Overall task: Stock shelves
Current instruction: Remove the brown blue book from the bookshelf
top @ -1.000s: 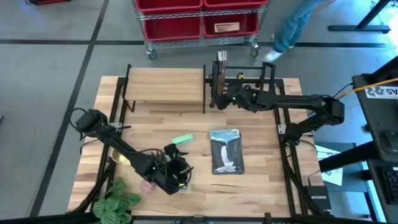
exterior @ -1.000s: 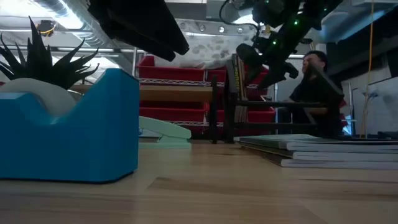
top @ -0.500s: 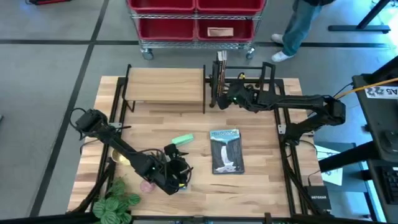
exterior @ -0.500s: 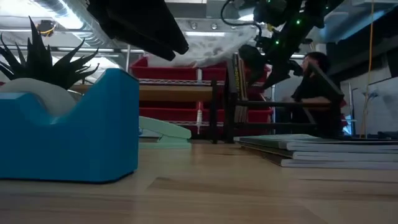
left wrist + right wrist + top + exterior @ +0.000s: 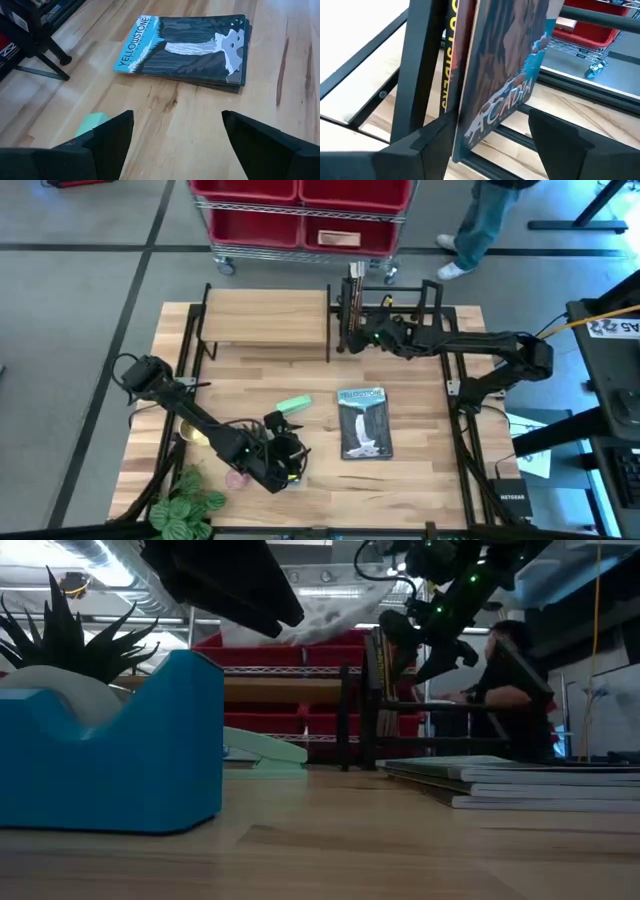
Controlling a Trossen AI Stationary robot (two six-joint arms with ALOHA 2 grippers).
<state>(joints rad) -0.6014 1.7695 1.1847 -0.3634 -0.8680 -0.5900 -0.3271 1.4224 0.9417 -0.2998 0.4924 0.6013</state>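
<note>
The Acadia book [image 5: 505, 95] stands on edge in the black book rack [image 5: 385, 315], at the rack's end nearest the wood-topped shelf [image 5: 266, 318], leaning against other upright books there. Its long axis runs up and down, its cover facing along the rack. The right gripper [image 5: 368, 338] is right at this book, on the rack's table-centre side; its fingers stand spread, one to either side of the book's lower edge, and appear to clamp nothing. So the book lies straight ahead of that gripper, between the fingers, and any nudge to square it up would push toward the shelf side.

Out from the rack, toward the middle of the table, lies the stack of Yellowstone books [image 5: 362, 421], flat, long axis pointing from the rack toward the table's front edge. The right arm looks the nearer one to it. The left gripper [image 5: 285, 463] hovers farther from the rack, near the front edge beside the plant [image 5: 190, 507], fingers spread and empty, facing the stack.
</note>
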